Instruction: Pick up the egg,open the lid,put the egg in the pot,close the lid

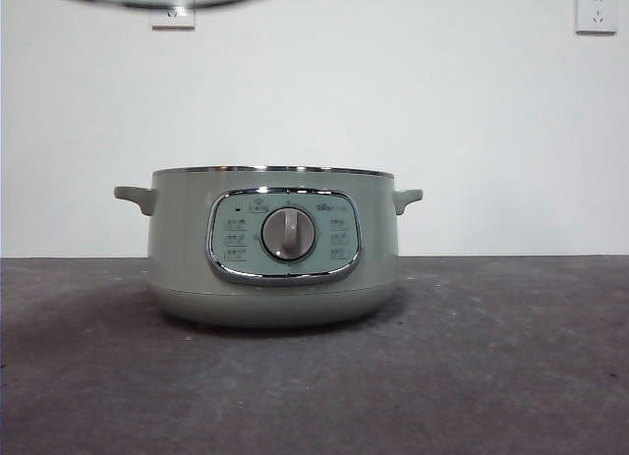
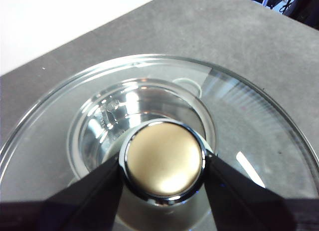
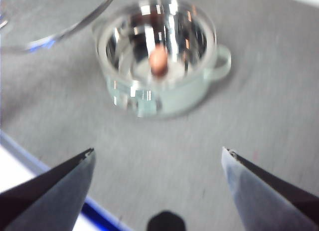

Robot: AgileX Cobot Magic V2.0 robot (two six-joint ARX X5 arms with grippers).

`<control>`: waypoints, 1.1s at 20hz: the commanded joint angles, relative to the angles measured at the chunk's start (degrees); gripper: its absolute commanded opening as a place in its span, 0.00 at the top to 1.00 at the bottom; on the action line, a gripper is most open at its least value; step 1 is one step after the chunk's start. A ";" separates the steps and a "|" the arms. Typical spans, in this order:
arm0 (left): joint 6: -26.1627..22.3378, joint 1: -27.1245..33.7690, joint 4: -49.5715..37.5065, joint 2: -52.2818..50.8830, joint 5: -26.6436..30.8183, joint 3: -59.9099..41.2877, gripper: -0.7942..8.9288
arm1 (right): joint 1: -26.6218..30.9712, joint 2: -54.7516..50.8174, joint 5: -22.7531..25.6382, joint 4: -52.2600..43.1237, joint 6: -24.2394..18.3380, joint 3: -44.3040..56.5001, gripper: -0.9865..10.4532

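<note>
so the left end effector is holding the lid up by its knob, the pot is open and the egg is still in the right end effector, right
Not quite. The egg is already inside the pot, and the right end effector is open and empty, as the right wrist view shows. The rest holds: the left end effector grips the lid by its knob, lifted off the open pot.

pot (image 1: 273,249): pale sage green, chrome panel frame, silver dial
egg (image 3: 159,61): reddish-brown
lid (image 2: 259,121): clear glass, golden-looking knob
table (image 1: 511,357): dark grey
</note>
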State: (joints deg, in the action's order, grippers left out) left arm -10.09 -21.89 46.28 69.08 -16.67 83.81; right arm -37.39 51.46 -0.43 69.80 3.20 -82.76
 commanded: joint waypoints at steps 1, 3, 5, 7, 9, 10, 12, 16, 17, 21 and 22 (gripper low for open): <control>-0.46 -0.24 -8.79 1.25 -0.44 -3.02 0.93 | -0.09 -5.09 0.81 -0.55 4.61 6.64 0.54; -0.52 -0.24 -14.21 4.55 -0.46 -4.09 0.93 | -0.11 -9.27 1.14 -0.52 7.28 11.58 0.54; -0.50 -0.39 -17.77 8.28 -0.46 -4.09 0.93 | -0.11 -12.94 1.14 -0.59 9.64 15.69 0.54; -0.50 -0.57 -19.87 11.96 -0.48 -4.09 0.93 | -0.11 -15.82 1.14 -0.57 10.93 19.19 0.54; -0.52 -0.61 -21.77 15.45 -0.70 -4.09 0.93 | -0.11 -17.59 1.40 -0.79 11.85 21.88 0.54; -0.52 -0.76 -22.73 16.87 -1.40 -4.09 0.93 | -0.11 -18.03 1.57 -0.81 11.85 22.71 0.54; -0.50 -1.44 -25.20 19.37 -1.51 -4.09 0.93 | -0.11 -18.36 1.77 -0.83 12.09 23.87 0.54; -0.44 -2.08 -29.31 22.21 -1.36 -4.09 0.93 | -0.11 -18.36 2.49 -1.01 12.24 24.98 0.54; -0.46 -2.08 -29.70 22.84 -1.36 -4.09 0.93 | -0.11 -18.36 2.95 -1.05 12.24 24.98 0.54; -0.46 -2.47 -31.63 24.70 -1.31 -4.09 0.93 | -0.11 -18.36 3.06 -1.62 12.24 24.98 0.54; -0.46 -2.49 -31.82 24.94 -1.31 -4.09 0.93 | -0.11 -18.36 3.06 -1.81 12.24 24.98 0.54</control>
State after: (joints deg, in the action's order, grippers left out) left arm -10.09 -24.03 17.63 94.80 -17.21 79.18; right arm -37.43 33.30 2.57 68.44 14.83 -58.22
